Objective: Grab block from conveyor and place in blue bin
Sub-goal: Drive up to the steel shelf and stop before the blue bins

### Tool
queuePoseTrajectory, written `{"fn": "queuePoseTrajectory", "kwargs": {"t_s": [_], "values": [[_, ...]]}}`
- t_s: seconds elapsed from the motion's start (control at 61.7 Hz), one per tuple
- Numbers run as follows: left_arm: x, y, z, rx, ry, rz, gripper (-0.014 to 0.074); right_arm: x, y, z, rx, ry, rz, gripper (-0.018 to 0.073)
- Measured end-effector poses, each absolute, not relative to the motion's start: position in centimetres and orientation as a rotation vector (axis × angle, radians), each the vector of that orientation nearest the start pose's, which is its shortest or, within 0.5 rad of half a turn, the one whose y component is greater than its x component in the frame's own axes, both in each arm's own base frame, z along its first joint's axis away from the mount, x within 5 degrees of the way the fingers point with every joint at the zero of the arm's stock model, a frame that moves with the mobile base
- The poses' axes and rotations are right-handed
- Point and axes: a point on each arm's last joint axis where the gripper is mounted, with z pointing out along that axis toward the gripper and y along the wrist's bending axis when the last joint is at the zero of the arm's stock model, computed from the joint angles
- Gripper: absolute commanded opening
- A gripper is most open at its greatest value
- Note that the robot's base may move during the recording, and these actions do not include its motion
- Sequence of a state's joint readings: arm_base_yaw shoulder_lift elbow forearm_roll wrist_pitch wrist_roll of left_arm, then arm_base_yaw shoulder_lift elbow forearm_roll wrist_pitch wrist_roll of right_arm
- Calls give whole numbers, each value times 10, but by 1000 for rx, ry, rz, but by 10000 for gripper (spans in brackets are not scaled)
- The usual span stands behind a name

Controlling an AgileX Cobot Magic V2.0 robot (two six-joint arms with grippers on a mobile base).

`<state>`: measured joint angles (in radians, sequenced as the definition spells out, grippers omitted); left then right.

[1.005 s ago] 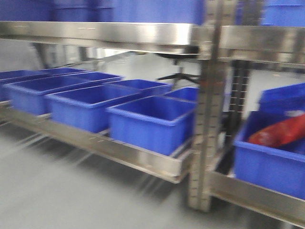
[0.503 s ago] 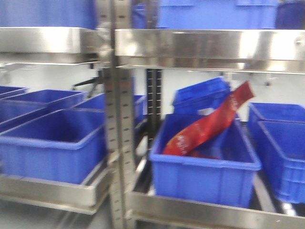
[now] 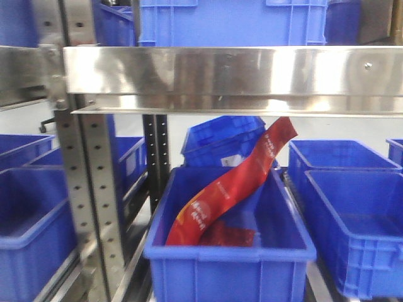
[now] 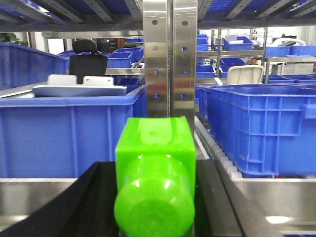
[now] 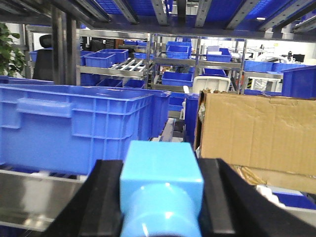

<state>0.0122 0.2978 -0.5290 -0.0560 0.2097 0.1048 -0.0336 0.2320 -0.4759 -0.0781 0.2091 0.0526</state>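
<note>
My left gripper [image 4: 154, 200] is shut on a bright green block [image 4: 155, 168], which fills the gap between its black fingers [image 4: 91, 197]. My right gripper [image 5: 162, 197] is shut on a light blue block [image 5: 162, 170] between its black fingers [image 5: 106, 190]. In the front view a blue bin [image 3: 230, 254] stands on the lower rack shelf straight ahead, with a red plastic packet [image 3: 230, 185] leaning in it. Neither gripper shows in the front view. The conveyor is out of view.
A steel rack post [image 4: 170, 59] stands just beyond the green block, between blue bins on the left [image 4: 64, 133] and right [image 4: 256, 128]. A steel shelf beam [image 3: 233, 72] crosses above the bin. A cardboard box [image 5: 256, 133] and a blue bin [image 5: 74, 126] lie ahead of the right gripper.
The front view has swung right along the rack. The bin with the red packet has shifted from the right edge to the centre and looks closer.
</note>
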Motion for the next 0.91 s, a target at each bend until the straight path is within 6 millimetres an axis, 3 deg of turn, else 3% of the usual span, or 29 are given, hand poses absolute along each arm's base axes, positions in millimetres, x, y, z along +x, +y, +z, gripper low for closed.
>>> {"fn": "queuePoseTrajectory", "kwargs": {"t_s": [0.908], "values": [[63, 0, 352, 37, 1461, 42, -111, 54, -3, 339, 20, 1448, -59, -162]]}}
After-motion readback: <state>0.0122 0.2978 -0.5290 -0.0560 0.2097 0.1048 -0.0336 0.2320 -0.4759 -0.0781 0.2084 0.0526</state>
